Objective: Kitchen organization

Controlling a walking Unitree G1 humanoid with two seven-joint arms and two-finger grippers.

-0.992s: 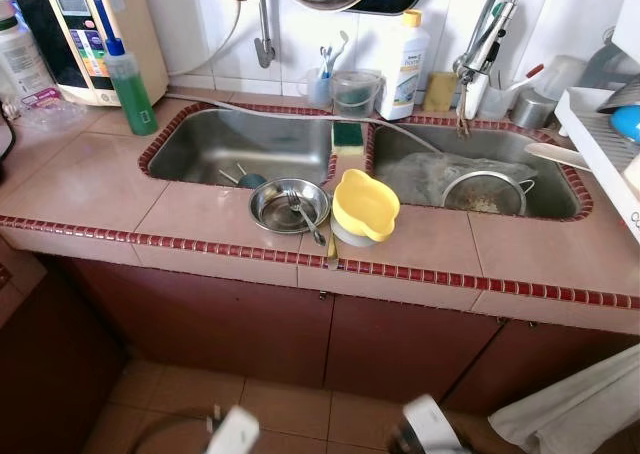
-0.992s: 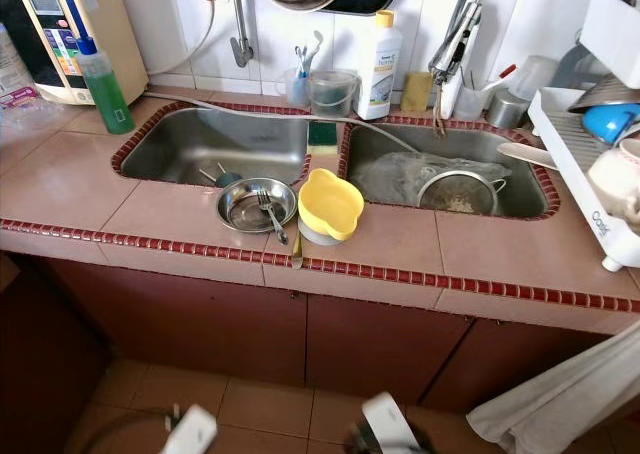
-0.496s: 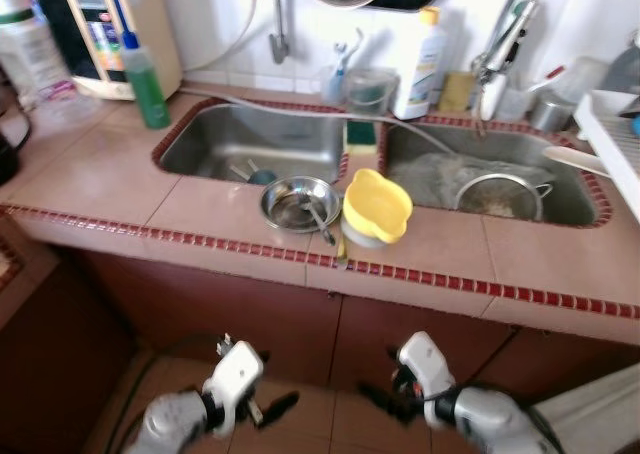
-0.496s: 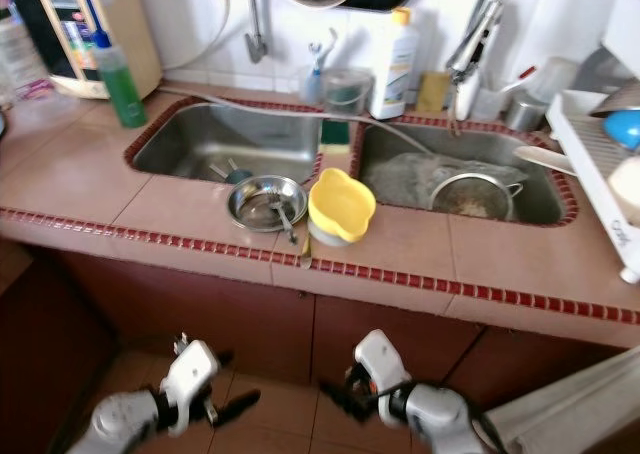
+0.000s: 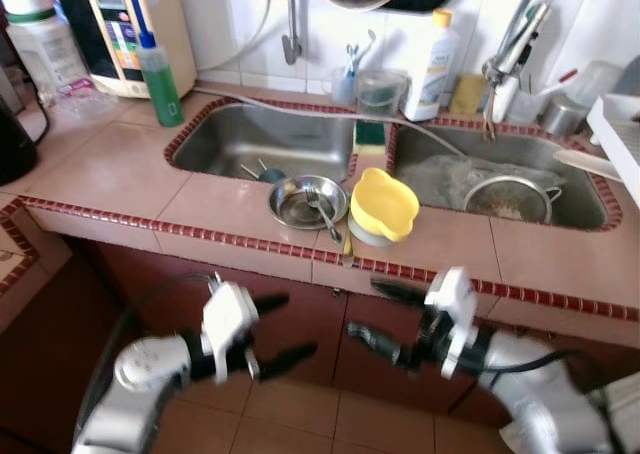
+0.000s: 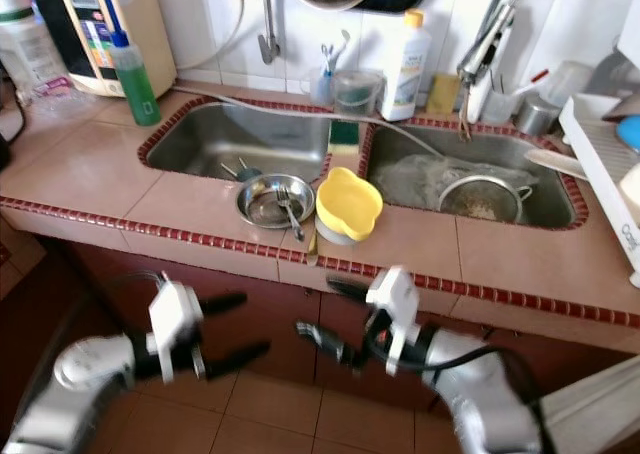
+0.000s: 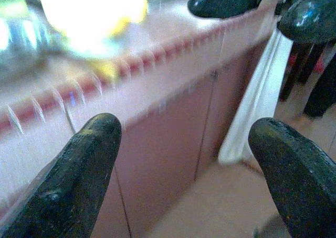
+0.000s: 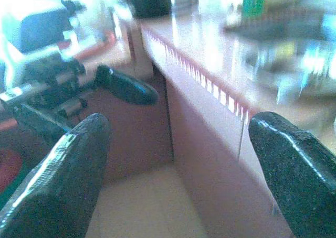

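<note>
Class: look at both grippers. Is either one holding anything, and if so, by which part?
Nothing is held. The left gripper and right gripper are both open and empty, below the counter edge.

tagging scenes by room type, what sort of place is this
A home kitchen, most likely: a double steel sink set in a tiled countertop, a faucet over the right basin, and a dish soap bottle beside it.
</note>
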